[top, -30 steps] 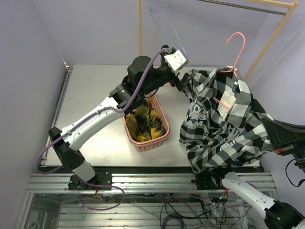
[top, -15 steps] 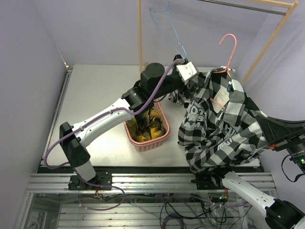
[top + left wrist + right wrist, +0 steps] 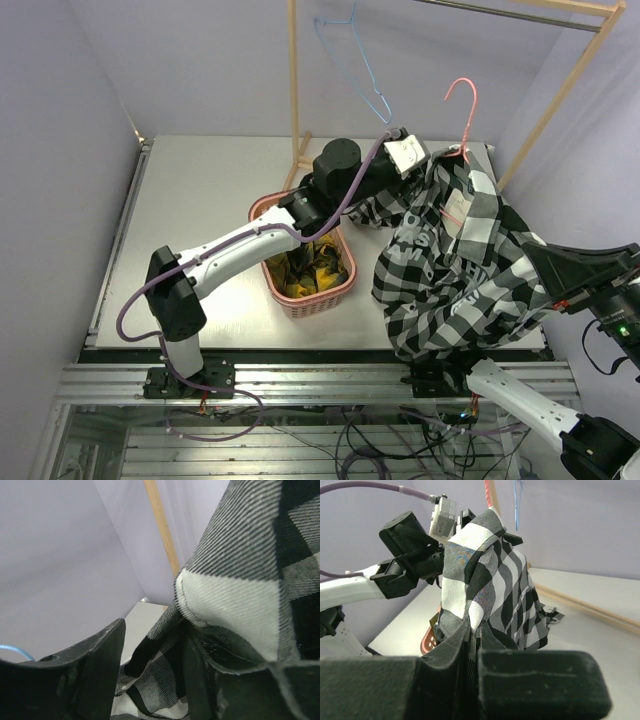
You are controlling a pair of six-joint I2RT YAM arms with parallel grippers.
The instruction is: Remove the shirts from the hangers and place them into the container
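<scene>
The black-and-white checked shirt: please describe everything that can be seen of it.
The checked shirt is soft woven cloth in large black, white and grey squares. It hangs crumpled on the pink hanger, above the right side of the table and to the right of the basket. The right hand is shut on a fold of it. The left hand has its open fingers around an edge up near the hanger.

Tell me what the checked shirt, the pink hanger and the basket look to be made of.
The checked shirt: woven cloth, likely cotton, matte; fine weave lines show and it drapes in soft folds. The pink hanger: thin wire, probably coated; slim bent hook. The basket: moulded plastic, smooth salmon pink; rounded rim, perforated sides.
</scene>
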